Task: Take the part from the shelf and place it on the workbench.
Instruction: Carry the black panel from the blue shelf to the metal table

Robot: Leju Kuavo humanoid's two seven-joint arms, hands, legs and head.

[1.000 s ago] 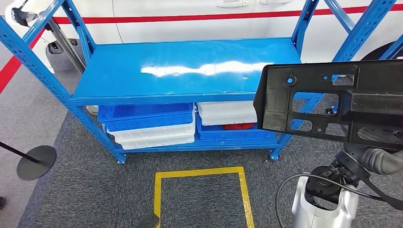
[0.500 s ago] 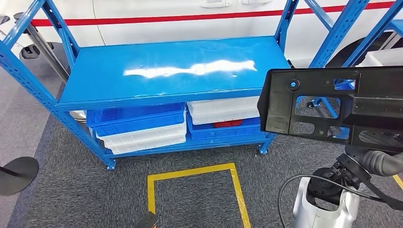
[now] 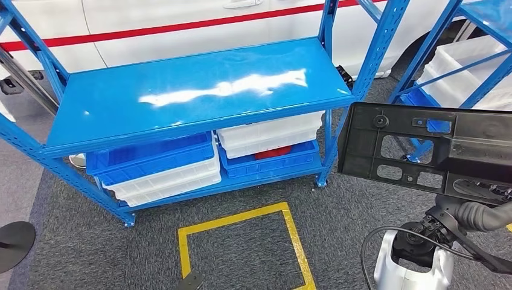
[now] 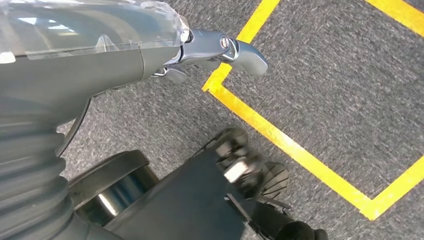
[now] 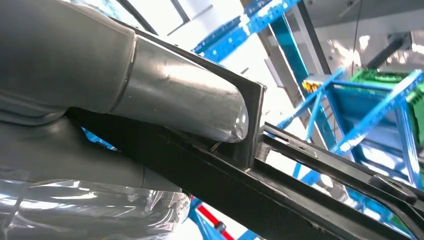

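Note:
A flat black plastic part point(image 3: 416, 151) with several cut-outs hangs in the air at the right of the head view, in front of the shelf's right post. My right hand point(image 5: 170, 100) grips it: the thick grey thumb presses on the part's point(image 5: 300, 175) rim in the right wrist view. In the head view the part hides that hand, and only the forearm point(image 3: 477, 212) shows beneath it. My left hand point(image 4: 215, 47) hangs over the grey carpet, fingers stretched out and holding nothing. The blue shelf point(image 3: 181, 90) has a bare top board.
Blue and white bins point(image 3: 163, 166) are stacked on the shelf's lower level. A second blue rack point(image 3: 465, 60) with white bins stands at the right. A yellow taped square point(image 3: 241, 241) marks the carpet. A white car point(image 3: 181, 18) is behind. A black stand base point(image 3: 13, 241) sits far left.
The whole view has slid left and tilted, so the camera has turned to the right. The second rack has come into sight. The part stays held in my right hand.

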